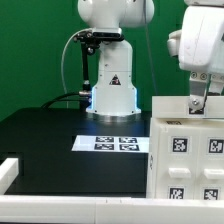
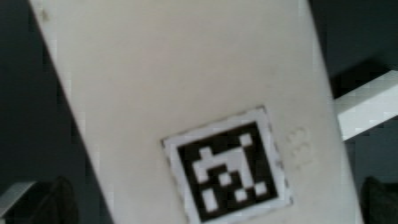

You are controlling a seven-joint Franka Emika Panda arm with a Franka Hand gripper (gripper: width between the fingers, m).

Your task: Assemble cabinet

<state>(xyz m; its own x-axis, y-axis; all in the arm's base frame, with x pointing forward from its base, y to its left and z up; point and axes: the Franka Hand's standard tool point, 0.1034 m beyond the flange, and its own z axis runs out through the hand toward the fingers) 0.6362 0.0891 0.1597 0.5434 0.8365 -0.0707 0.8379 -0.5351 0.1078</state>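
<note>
The cabinet (image 1: 185, 150), a white boxy piece with square black-and-white tag markers on its panels, stands at the near right of the black table (image 1: 45, 135) in the exterior view. The gripper (image 1: 197, 108) hangs directly above its top edge at the far right; the fingers are apart. The marker board (image 1: 115, 143) lies flat just left of the cabinet, in front of the robot base (image 1: 112, 90). The wrist view shows a white cabinet panel (image 2: 160, 90) with one tag (image 2: 231, 165).

Black table (image 1: 40, 135), marker board (image 1: 118, 143) flat mid-table, white cabinet (image 1: 190, 150) at the exterior view's right, robot base (image 1: 112, 95) behind.
</note>
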